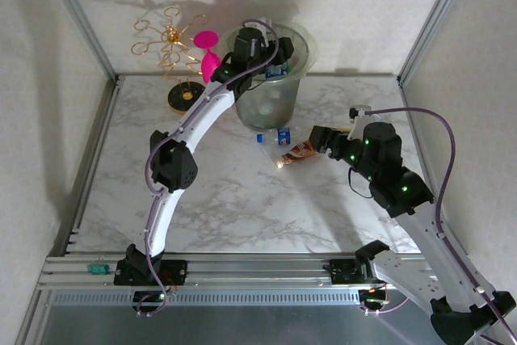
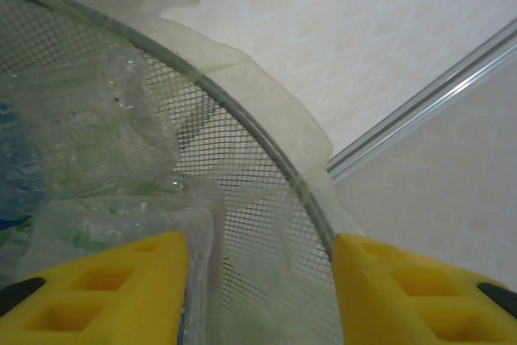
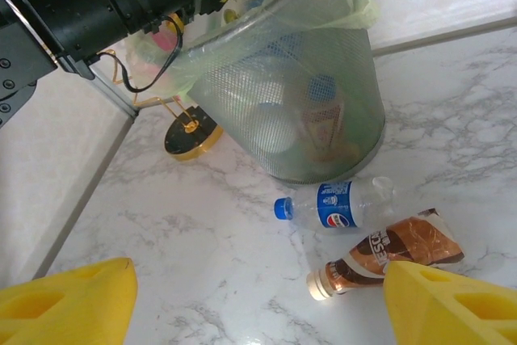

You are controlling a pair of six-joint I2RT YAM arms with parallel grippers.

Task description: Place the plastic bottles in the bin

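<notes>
My left fingers [image 2: 105,288] are half open at the rim of the large translucent grey-green mesh bin [image 2: 242,151]. I cannot tell whether they pinch anything. My right fingers [image 3: 65,300] hang spread above the marbled table [image 3: 186,272], where a clear blue-labelled plastic bottle [image 3: 335,204] and a brown-labelled plastic bottle [image 3: 388,252] lie beside the bin's foot

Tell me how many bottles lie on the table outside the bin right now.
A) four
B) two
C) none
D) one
B: a blue-labelled bottle and a brown-labelled bottle lie side by side on the marble table at the foot of the bin.
</notes>
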